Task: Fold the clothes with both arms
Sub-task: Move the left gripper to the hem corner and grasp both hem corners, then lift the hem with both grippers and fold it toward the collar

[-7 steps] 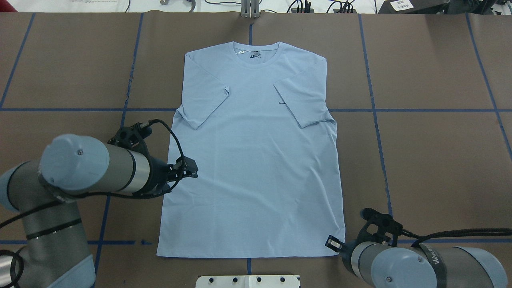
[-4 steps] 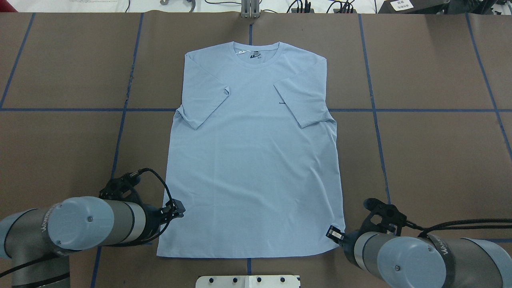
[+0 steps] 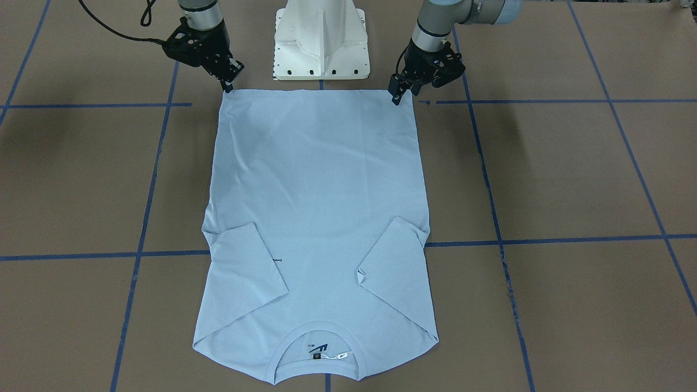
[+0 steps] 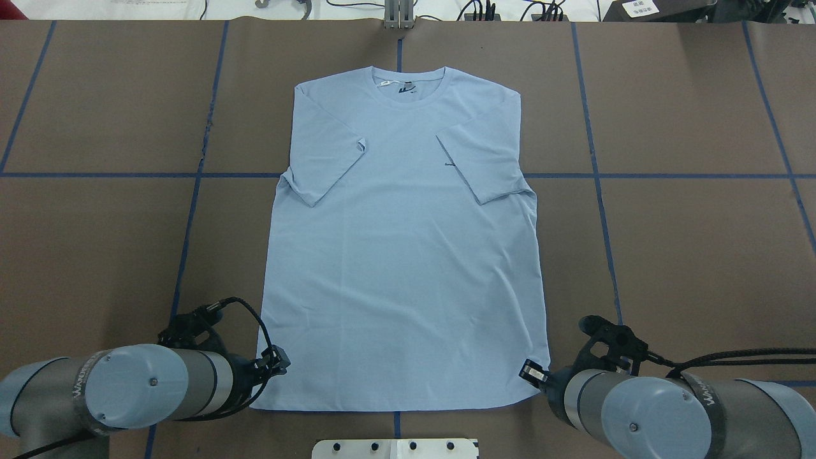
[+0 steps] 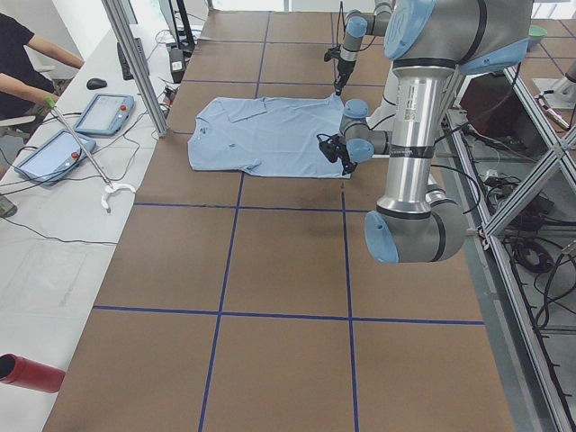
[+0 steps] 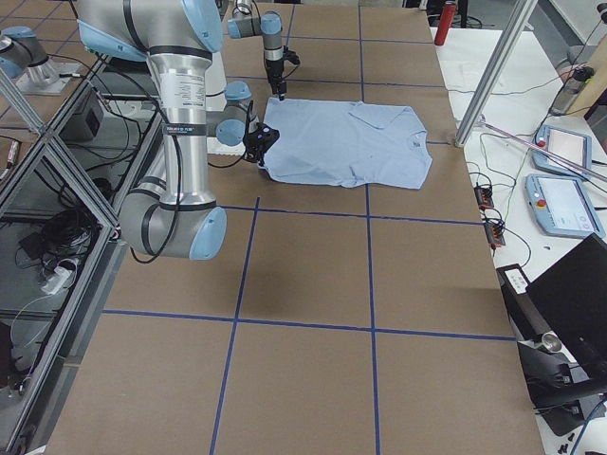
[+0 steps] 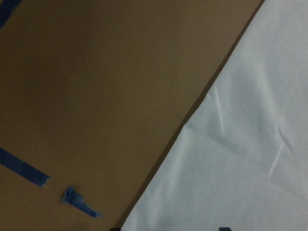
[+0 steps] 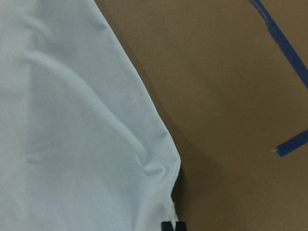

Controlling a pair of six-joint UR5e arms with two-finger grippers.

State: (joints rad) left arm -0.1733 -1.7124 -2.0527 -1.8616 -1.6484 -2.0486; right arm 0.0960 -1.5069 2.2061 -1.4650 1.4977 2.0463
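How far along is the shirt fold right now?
Done: the T-shirt lies flat, both sleeves folded in over the body. In hand: the left gripper and right gripper sit at the two corners of the hem; the left's jaws look apart, the right grips its corner. Remaining: the hem is not yet lifted toward the collar.

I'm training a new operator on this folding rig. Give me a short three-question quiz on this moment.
1. True or false: both sleeves of the T-shirt lie folded inward over its body.
2. Which part lies nearest the base? A collar, B hem, C a sleeve.
3. Of the left gripper and right gripper, whose wrist view shows fingertips wide apart?
Key: 1 true; 2 B; 3 left.
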